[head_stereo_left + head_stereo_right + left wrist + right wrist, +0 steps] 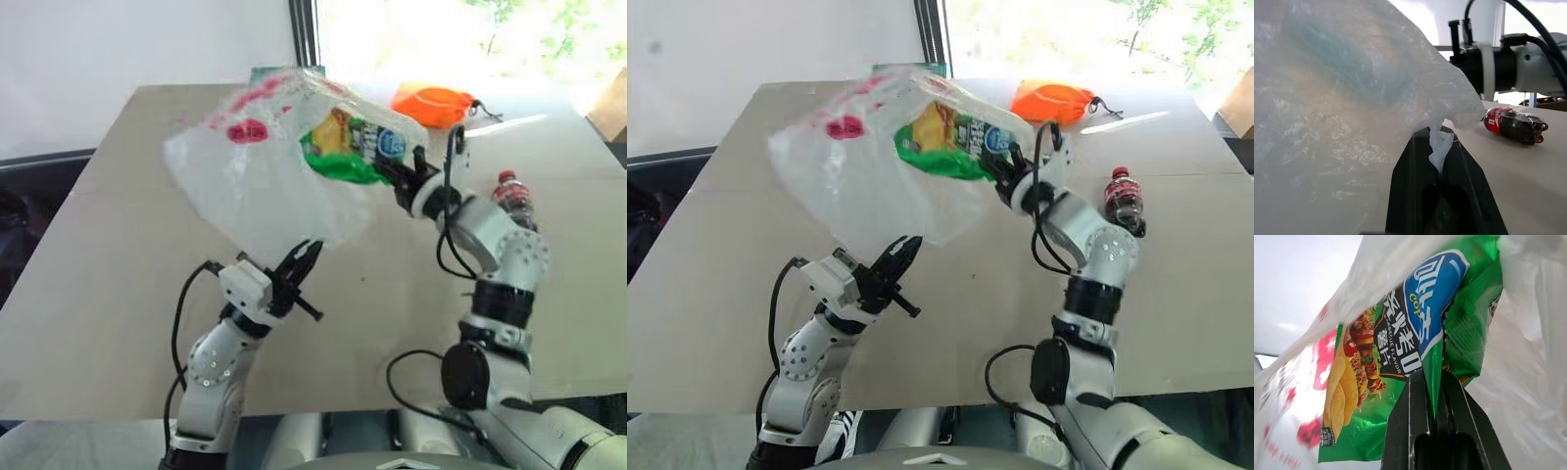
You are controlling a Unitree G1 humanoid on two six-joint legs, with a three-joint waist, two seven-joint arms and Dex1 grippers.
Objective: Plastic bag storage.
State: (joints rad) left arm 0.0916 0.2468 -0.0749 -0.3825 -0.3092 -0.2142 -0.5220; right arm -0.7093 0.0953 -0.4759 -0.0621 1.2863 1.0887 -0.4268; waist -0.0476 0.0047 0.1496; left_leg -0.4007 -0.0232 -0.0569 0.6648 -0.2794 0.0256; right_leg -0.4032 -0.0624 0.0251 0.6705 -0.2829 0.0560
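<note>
The plastic bag (250, 181), crinkly translucent white with red print, hangs in the air above the table between both arms. My left gripper (306, 257) is shut on the bag's lower edge; a twist of film (1440, 147) sits pinched between its black fingers. My right gripper (400, 178) is shut on the edge of a green-and-yellow snack packet (345, 147), which sits at the bag's upper right side with film draped around it (1400, 347). How deep the packet reaches into the bag I cannot tell.
An orange cloth pouch (431, 103) lies at the far side of the beige table (118, 294). A dark cola bottle with a red cap (514, 201) lies on its side to the right of my right arm.
</note>
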